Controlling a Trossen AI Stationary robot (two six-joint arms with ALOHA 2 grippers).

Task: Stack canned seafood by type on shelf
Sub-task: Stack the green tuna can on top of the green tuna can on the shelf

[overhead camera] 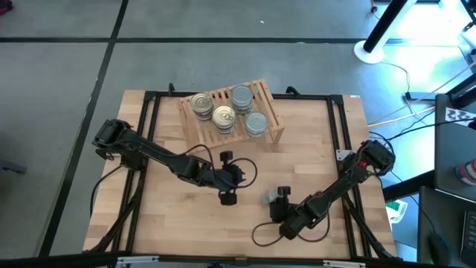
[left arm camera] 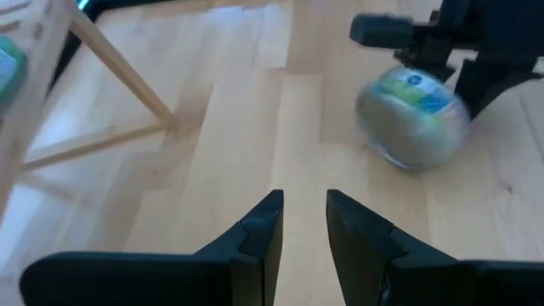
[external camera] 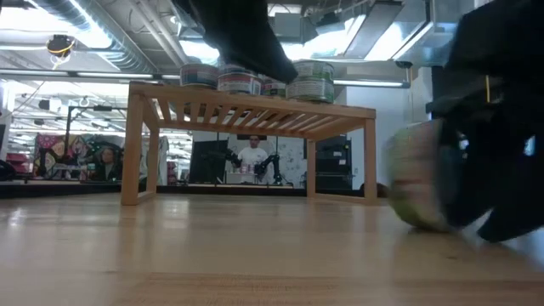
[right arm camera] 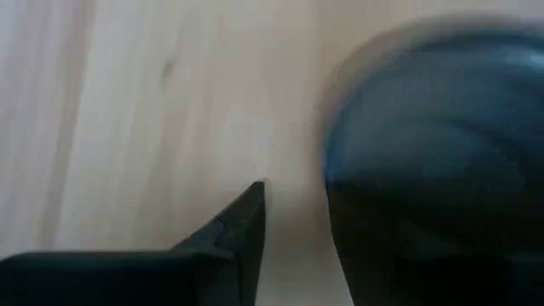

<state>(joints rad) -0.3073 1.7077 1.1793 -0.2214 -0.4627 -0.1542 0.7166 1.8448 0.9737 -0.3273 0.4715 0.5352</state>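
One camera looks straight down; another sits at tabletop level; both share the light wooden slatted shelf (overhead camera: pixel 232 112) (external camera: pixel 255 110).

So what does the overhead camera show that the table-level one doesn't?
Only the high view shows the tin tops on the shelf: two gold stacks to the left, two silver-grey stacks to the right. It also shows both arms whole, with the left gripper empty over the bare table.

Only the low view shows the room under the shelf, where a person sits.

Both show the shelf, the stacked tins and the right gripper beside a loose tin at table level.
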